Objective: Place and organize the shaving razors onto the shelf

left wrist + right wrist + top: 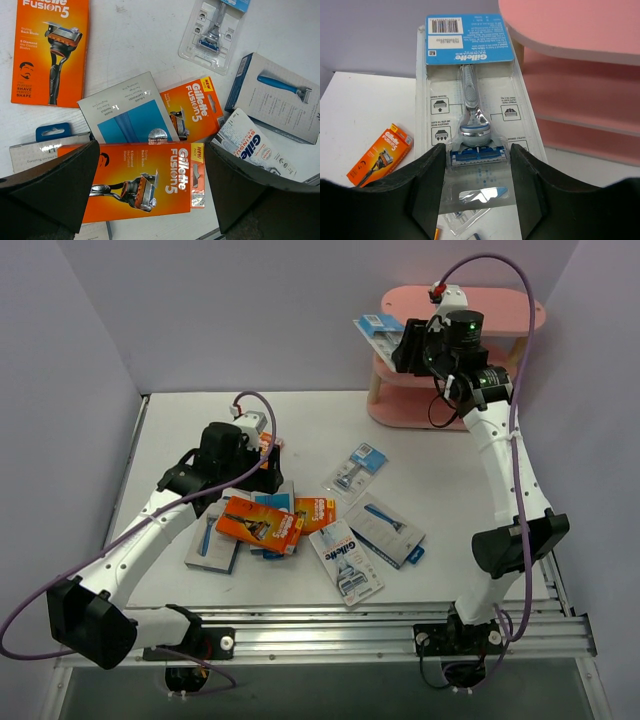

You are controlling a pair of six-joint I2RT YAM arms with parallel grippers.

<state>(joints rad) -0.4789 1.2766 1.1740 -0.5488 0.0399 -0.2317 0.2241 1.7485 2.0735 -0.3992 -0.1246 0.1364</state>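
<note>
My right gripper (405, 340) is shut on a white-blue Gillette blister card (378, 332) and holds it in the air at the left end of the pink shelf (520, 310). In the right wrist view the gripper (477, 150) clamps the card (470, 85) by its lower sides, and the shelf's boards (580, 30) are just to the right. My left gripper (268, 465) is open over the pile of razor packs. In the left wrist view the gripper (151, 147) hovers above an orange Fusion5 box (145, 180), its fingers (55, 185) on either side of it.
On the table lie an orange box (262, 523), a smaller orange box (314, 512), a blister card (357, 470), a blue-grey box (385, 530), a white Gillette pack (345, 562) and a blue-grey box (212, 543) at the left. Walls enclose the table.
</note>
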